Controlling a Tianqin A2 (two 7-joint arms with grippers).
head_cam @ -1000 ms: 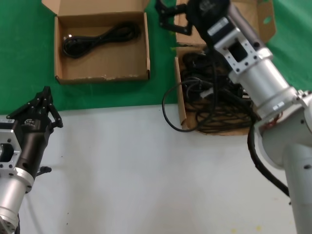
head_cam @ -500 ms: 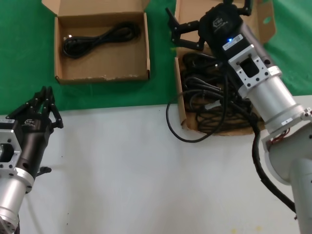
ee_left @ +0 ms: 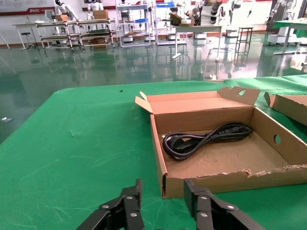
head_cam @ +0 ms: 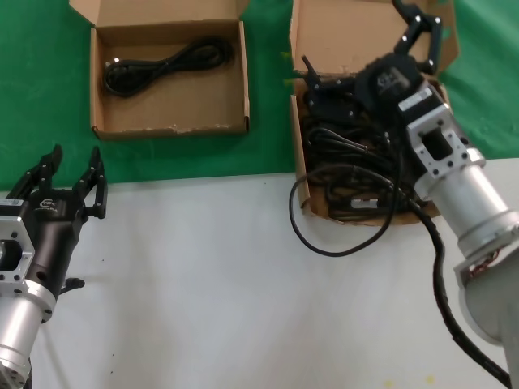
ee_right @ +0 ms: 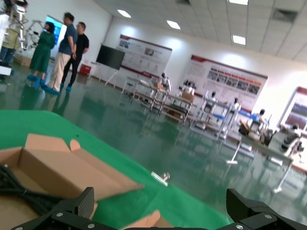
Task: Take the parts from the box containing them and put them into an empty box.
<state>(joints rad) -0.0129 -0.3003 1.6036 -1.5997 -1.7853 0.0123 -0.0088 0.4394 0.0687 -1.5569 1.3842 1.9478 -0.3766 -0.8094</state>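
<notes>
One coiled black power cord (head_cam: 166, 65) already lies in the smaller squarish brown cardboard box (head_cam: 243, 77).
Right hand (head_cam: 377, 61), wide open and empty, has swung back over the larger brown cardboard box (head_cam: 298, 174); left hand (head_cam: 71, 174) has just spread open, idle above the desk (head_cam: 203, 284).

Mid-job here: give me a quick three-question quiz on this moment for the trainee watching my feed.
1. True or false: the right gripper has a power cord clamped in its fingers.
2. How many power cords lie in the smaller box? A) none B) one C) three
3. Fill in: the left gripper waits over the ___ tabletop, fingers open.

Key:
1. False. Its fingers are spread wide above the cord pile in the larger box, holding nothing.
2. B. One coiled cord lies there.
3. White.
</notes>
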